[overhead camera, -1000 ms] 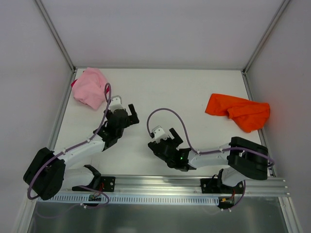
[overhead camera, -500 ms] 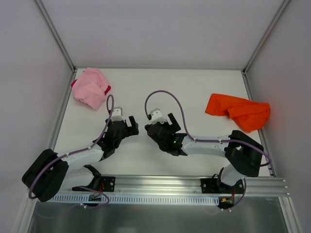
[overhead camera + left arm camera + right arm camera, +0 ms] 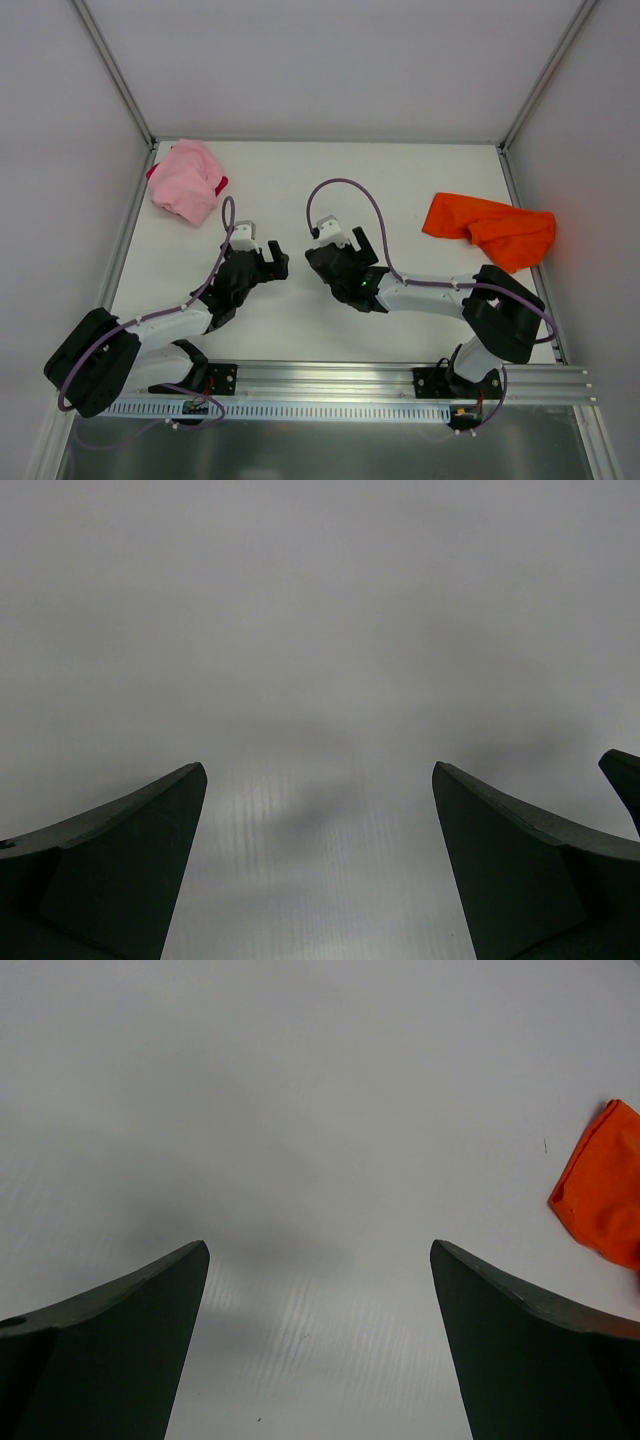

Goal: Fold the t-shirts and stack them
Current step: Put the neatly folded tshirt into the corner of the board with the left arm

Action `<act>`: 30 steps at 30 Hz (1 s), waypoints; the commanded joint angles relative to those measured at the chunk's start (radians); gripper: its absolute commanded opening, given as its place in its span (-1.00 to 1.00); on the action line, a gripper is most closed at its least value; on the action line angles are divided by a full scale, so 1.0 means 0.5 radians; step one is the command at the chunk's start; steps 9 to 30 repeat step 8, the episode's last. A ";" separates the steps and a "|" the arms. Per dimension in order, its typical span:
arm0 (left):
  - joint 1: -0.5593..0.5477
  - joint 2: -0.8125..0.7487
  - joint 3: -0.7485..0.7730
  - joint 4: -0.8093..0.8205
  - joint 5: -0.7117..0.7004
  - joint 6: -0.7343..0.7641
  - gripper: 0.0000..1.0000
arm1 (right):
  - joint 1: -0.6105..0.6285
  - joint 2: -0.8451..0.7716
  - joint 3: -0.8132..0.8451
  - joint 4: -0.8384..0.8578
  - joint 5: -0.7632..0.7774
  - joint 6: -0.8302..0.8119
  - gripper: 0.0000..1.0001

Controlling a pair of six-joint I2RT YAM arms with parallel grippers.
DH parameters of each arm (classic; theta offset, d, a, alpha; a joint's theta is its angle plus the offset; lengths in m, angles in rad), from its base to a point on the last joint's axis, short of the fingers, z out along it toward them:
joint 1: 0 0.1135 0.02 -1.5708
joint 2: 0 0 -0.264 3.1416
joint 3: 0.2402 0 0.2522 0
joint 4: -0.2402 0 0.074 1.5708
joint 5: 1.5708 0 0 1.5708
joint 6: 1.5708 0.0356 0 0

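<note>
1. A white flat table top (image 3: 400, 185) fills the middle of the overhead view, with pale grey wall panels (image 3: 300, 60) on three sides.
2. A light pink cloth t-shirt (image 3: 185, 180) lies crumpled in the upper left corner of the table, close to its left edge.
3. A crimson-red cloth t-shirt (image 3: 222, 184) lies beneath the pink one. Only thin slivers of it show, at the pink heap's left and right edges.
4. A bright orange cloth t-shirt (image 3: 490, 230) lies bunched at the right side of the table, well apart from the other two. In the right wrist view, one corner of it (image 3: 600, 1195) shows at the right edge of the frame.
5. The left gripper (image 3: 275, 258) sits left of centre in the overhead view, below and to the right of the pink heap and apart from it. Its wrist view (image 3: 318, 780) shows the two dark fingers (image 3: 120, 860) spread wide, with only bare table between them. It holds nothing.
6. The right gripper (image 3: 345, 255) sits near centre, just right of the left gripper and not touching it. Its wrist view (image 3: 318, 1255) shows the jaws fully spread over bare table, gripping nothing.
7. A purple cable (image 3: 350, 190) loops above the right wrist.
</note>
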State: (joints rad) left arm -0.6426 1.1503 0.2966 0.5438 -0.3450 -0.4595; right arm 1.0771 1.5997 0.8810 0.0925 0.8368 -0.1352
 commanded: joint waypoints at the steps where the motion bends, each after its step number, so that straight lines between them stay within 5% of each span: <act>1: -0.016 -0.012 0.002 0.118 -0.006 0.042 0.97 | -0.013 -0.043 0.054 0.042 0.017 -0.006 0.99; 30: -0.016 0.080 0.048 0.106 -0.003 0.048 0.97 | -0.022 -0.073 -0.010 0.094 0.050 -0.012 1.00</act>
